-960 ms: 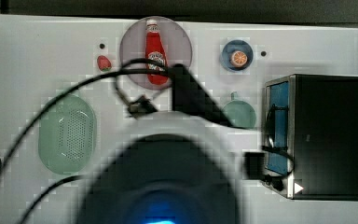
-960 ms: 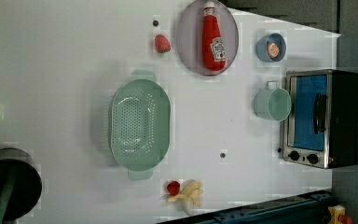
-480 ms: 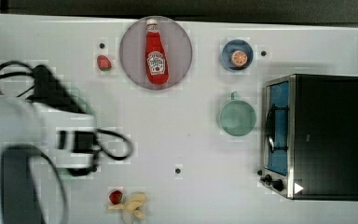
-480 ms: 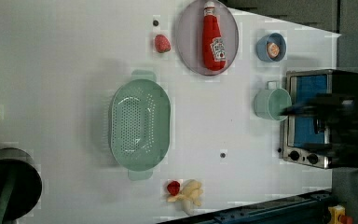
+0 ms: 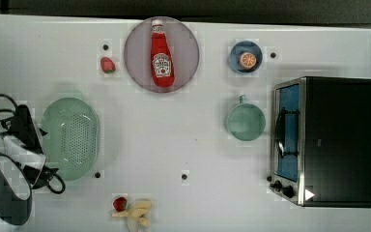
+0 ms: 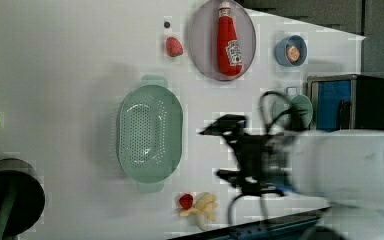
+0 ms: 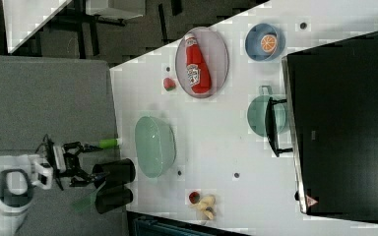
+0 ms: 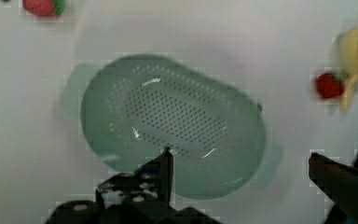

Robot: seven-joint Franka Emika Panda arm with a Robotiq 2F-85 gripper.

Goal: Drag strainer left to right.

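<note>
- The strainer [image 5: 70, 138] sits at the middle left of the top view, on the white table [image 5: 183, 145], with its long axis running up and down the frame and a small handle tab at each end.
- In the wrist view the gripper [image 8: 242, 163] hangs above the strainer's near rim with its jaws spread wide and nothing between them: one finger [image 8: 165, 170] overlaps the bowl's edge, while the other lies off past the handle tab.
- In the top view the arm is at the lower left of the frame, overlapping the strainer's left rim, so the strainer lies just to the gripper's right there.
- The free path to the right crosses bare table; the teal mug [image 5: 245, 122] and the toaster oven [image 5: 323, 140] stand close together at the right of the top view.
- My judgement: the drag has not begun, and the next step is to descend so that a finger catches the rim.
</note>
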